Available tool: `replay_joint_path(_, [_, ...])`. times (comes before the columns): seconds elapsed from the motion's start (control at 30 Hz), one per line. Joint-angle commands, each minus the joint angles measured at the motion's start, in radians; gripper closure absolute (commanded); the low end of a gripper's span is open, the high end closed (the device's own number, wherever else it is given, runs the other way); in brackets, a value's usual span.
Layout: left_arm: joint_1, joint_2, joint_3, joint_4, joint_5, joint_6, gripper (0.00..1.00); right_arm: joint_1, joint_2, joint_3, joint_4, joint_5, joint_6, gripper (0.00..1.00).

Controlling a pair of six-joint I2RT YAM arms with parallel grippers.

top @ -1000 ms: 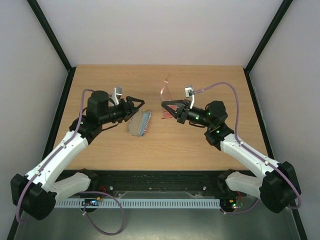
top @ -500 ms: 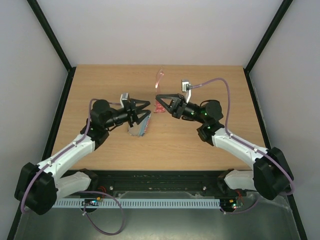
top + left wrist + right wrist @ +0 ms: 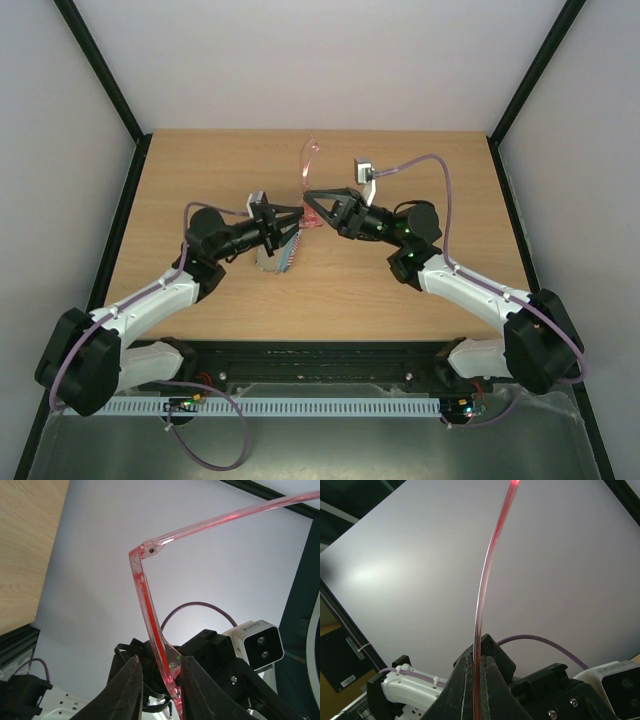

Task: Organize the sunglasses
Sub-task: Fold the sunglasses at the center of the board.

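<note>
The sunglasses [image 3: 307,165] have a thin red-orange frame and stand upright in the air above the table's middle. My right gripper [image 3: 309,201] is shut on them partway up. In the right wrist view the frame [image 3: 487,575] rises straight up from between the closed fingers of my right gripper [image 3: 478,662]. My left gripper [image 3: 294,222] is open just left of them. In the left wrist view its fingers [image 3: 131,680] stand on either side of the sunglasses [image 3: 145,595], which lie close to the right finger. The flag-patterned grey case [image 3: 281,252] lies open below the left gripper.
The wooden table [image 3: 400,290] has black posts at its back corners and white walls around it. The right arm's wrist camera [image 3: 255,642] faces the left wrist view. The light blue cloth is not in view.
My right gripper has carried the sunglasses to the left. My left gripper has reached right, over the case, until its open fingers straddle the glasses.
</note>
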Motion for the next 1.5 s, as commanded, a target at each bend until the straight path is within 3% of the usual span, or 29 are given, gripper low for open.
replay_joint_path(0.0, [-0.005,-0.012,-0.016,0.075,-0.010,-0.023,0.78,0.009,-0.006,0.023,0.056,-0.006,-0.008,0.99])
replay_joint_path(0.6, [0.027,-0.029,-0.059,0.076,-0.025,0.015,0.98,0.010,-0.044,-0.036,-0.079,-0.033,-0.086,0.98])
replay_joint_path(0.7, [0.036,-0.042,-0.030,-0.044,-0.028,0.144,0.98,0.010,-0.077,-0.030,-0.186,-0.014,-0.115,0.91])
replay_joint_path(0.8, [0.040,-0.063,0.034,-0.242,-0.047,0.370,0.98,0.010,-0.118,-0.030,-0.305,0.011,-0.139,0.80])
replay_joint_path(0.93, [0.051,-0.078,0.101,-0.387,-0.065,0.581,0.98,0.010,-0.165,-0.033,-0.476,0.036,-0.186,0.73])
replay_joint_path(1.03, [0.054,-0.076,0.105,-0.369,-0.033,0.634,0.98,0.010,-0.186,-0.034,-0.589,0.080,-0.227,0.69])
replay_joint_path(1.13, [0.055,-0.077,0.108,-0.363,-0.002,0.689,0.98,0.010,-0.191,-0.020,-0.657,0.145,-0.249,0.57])
replay_joint_path(1.33, [0.055,-0.095,0.120,-0.382,0.046,0.756,0.98,0.010,-0.162,0.046,-0.755,0.285,-0.287,0.50])
replay_joint_path(1.47, [0.055,-0.115,0.143,-0.430,0.048,0.793,0.98,0.010,-0.100,0.104,-0.827,0.282,-0.299,0.49])
